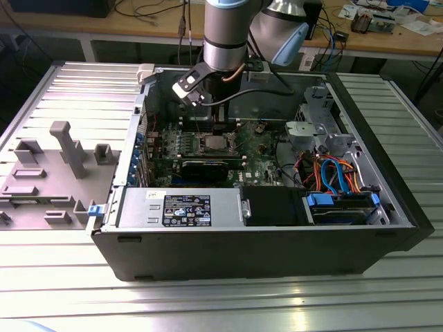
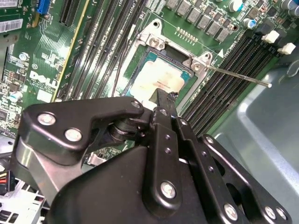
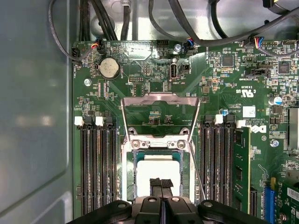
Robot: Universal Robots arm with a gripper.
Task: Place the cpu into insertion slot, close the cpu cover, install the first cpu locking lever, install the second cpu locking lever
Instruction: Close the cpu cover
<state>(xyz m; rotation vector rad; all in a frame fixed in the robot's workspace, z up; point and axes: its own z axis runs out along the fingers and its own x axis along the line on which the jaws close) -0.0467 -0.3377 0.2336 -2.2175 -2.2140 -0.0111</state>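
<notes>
The open computer case lies on the slatted metal surface, closer to its far edge than to its near edge. The robot arm reaches down into the case over the motherboard. The cpu is seated flat in the insertion slot, silvery top upward, between the two banks of memory slots; the placement step appears complete. The pincer is clenched, its two fingertips pressed together with nothing visible between them, and it is positioned directly over the near part of the chip. Whether the tips touch the chip top cannot be told from either wrist view. The cpu cover is hinged back from the slot and stands open, with circuit board visible through its cut-out middle; closing it is not yet done. In the second wrist view, one thin locking lever projects free from the corner of the slot, out across the memory slots toward the case wall, unlatched. Judged from this state, one of four steps is done: cover closure and both lever installations are outstanding.
</notes>
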